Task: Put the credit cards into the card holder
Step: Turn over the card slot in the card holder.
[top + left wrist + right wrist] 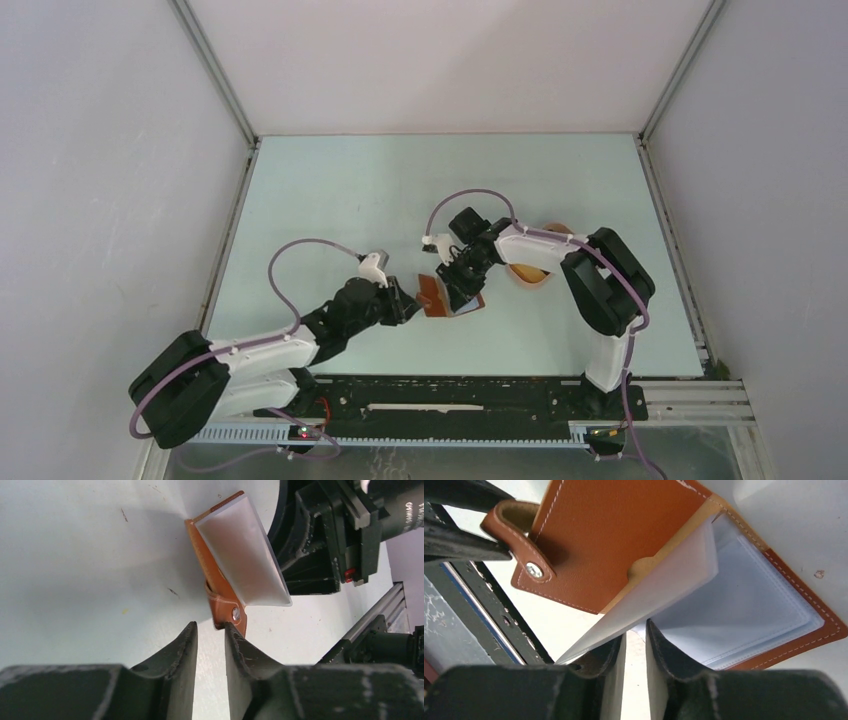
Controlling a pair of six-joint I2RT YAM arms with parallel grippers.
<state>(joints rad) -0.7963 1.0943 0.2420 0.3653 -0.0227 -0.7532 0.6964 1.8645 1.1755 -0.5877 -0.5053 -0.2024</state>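
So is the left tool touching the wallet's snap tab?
Cannot tell. In the left wrist view the snap tab overlaps the left tool's fingertip; no gap shows.

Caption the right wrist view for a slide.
Open brown card holder, one clear sleeve fanned out, just beyond the right gripper, its jaws slightly apart.

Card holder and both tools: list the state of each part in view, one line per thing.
Card holder: open, tab-side cover lifted.
Snap tab: unfastened.
Clear sleeves: no card visible in them; one leaf lifted away from the rest.
Left tool: slightly open, snap tab at its mouth.
Right tool: slightly open, lifted leaf beside one finger.
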